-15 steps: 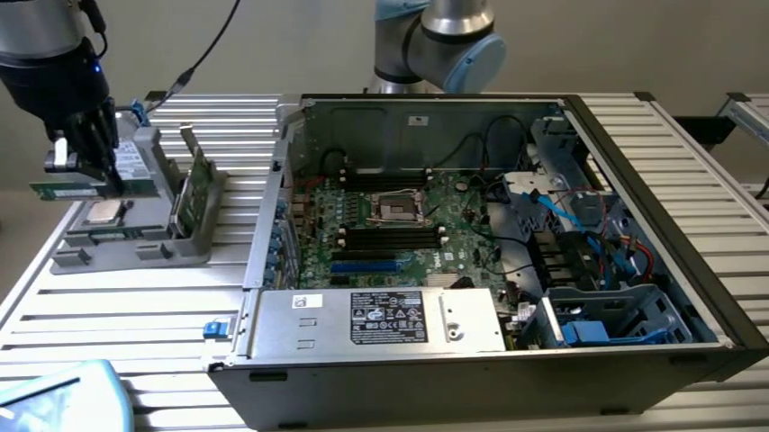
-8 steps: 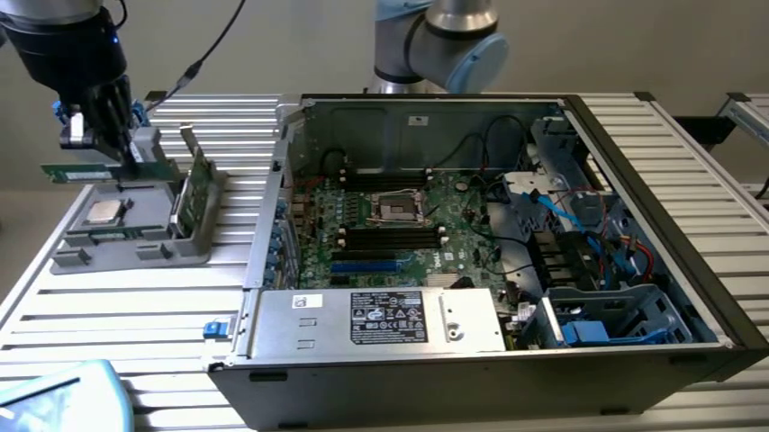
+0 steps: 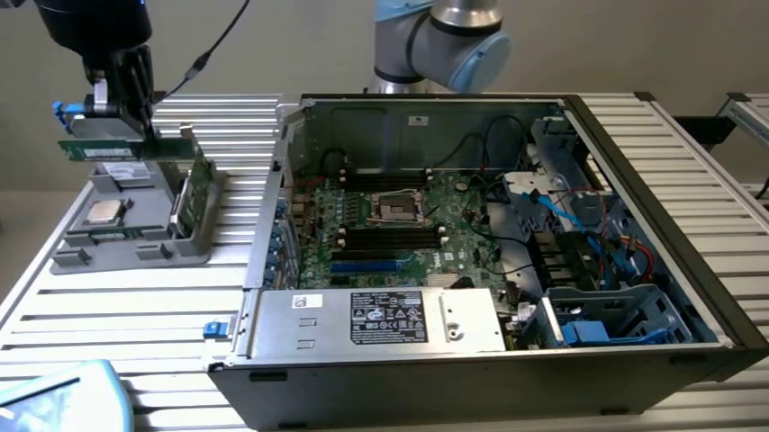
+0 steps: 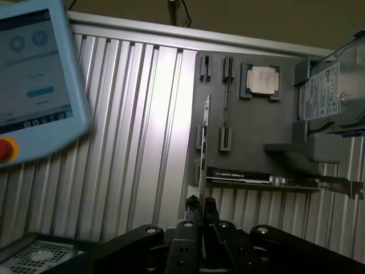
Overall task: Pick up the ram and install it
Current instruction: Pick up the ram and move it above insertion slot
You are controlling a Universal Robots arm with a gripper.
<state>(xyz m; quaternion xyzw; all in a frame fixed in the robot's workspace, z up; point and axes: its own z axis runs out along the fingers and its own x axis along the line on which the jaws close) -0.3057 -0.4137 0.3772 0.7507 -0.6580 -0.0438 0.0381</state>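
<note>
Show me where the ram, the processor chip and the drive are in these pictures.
ram point(image 3: 90, 150): exterior view, green board near one end.
processor chip point(image 4: 262, 80): wrist view, centre of silver lid.
drive point(image 4: 322, 94): wrist view, on the white label.

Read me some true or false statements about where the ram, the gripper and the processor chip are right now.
1. The gripper holds the ram above the grey tray. True.
2. The ram sits in a motherboard slot. False: it is in the gripper, outside the computer case.
3. The processor chip lies on the tray. True.
4. The case is closed. False: it is open, and the motherboard shows.
</note>
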